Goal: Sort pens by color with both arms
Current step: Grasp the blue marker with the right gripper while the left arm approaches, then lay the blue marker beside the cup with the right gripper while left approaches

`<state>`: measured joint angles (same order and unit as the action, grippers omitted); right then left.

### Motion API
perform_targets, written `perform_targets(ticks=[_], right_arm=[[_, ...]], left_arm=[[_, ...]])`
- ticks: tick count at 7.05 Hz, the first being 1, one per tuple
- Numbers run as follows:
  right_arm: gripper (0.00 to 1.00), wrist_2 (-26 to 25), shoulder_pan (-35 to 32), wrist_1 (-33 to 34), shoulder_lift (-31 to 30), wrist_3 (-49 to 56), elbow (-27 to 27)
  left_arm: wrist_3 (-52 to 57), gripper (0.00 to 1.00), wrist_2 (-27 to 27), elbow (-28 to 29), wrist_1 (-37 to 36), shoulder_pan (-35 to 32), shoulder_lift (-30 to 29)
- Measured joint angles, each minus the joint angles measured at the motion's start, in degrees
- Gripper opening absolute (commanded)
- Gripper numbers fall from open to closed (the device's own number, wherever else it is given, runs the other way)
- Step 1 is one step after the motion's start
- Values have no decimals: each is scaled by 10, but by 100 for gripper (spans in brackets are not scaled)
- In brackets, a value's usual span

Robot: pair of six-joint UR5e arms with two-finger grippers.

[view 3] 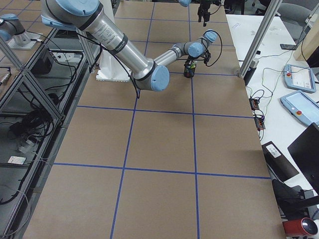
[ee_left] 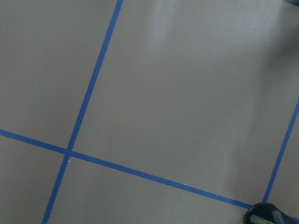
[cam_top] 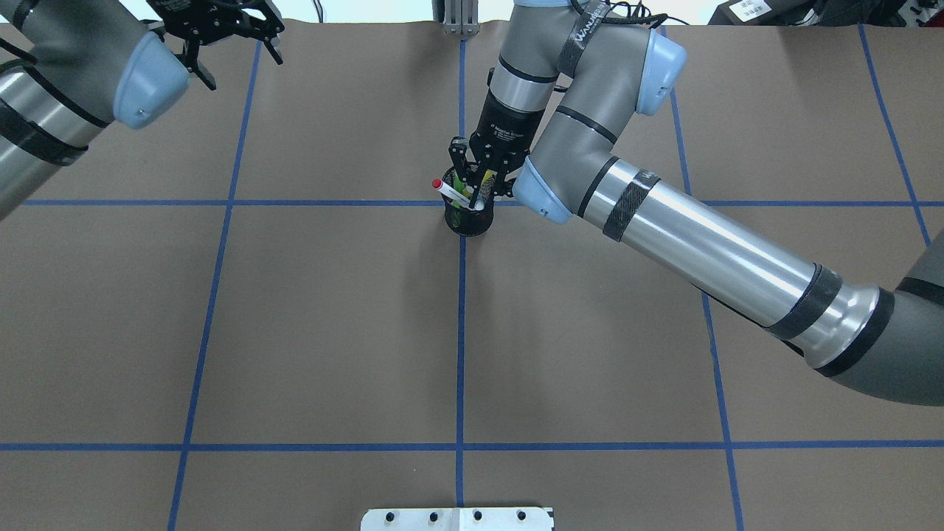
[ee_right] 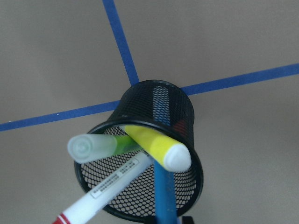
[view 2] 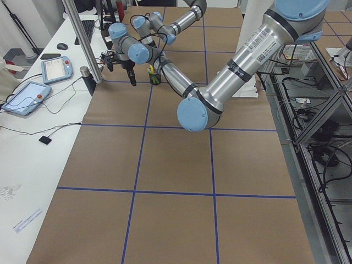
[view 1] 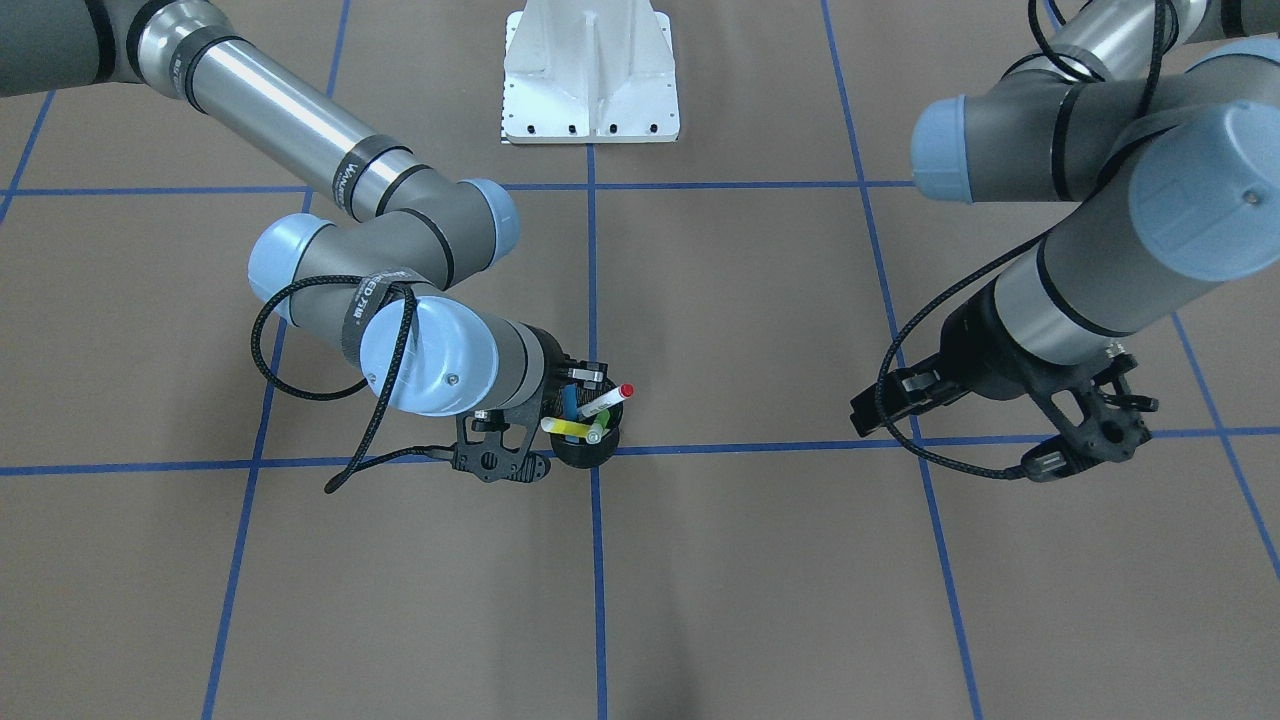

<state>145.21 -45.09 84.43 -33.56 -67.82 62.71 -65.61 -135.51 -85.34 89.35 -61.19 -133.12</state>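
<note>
Right wrist-mounted view: blue pen (ee_right: 164,196), yellow pen (ee_right: 156,147), lime green pen (ee_right: 112,145) and red-capped white pen (ee_right: 107,189) lean inside the black mesh cup (ee_right: 191,116), unsorted. Right gripper (cam_top: 478,181) sits at the cup mouth, fingers spread and empty, likely for extraction. Left gripper (cam_top: 243,68), released, hangs well apart from the cup.

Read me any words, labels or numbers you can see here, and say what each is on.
"WANHEED", as best it reads: black strap on the right arm.
White-bodied pen: printed label, too small to read.
Left arm: barcode sticker, unreadable.
</note>
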Motion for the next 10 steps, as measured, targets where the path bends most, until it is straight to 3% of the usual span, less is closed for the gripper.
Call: perform_targets(ticks=[5, 8, 10], right_arm=[[25, 15, -4, -1, 5, -4, 4], [25, 99, -30, 1, -1, -49, 5], [25, 172, -56, 2, -11, -94, 8]], left_arm=[[-241, 100, 11, 82, 306, 67, 1], [-295, 95, 82, 85, 360, 134, -8], [-322, 89, 96, 82, 367, 165, -11]])
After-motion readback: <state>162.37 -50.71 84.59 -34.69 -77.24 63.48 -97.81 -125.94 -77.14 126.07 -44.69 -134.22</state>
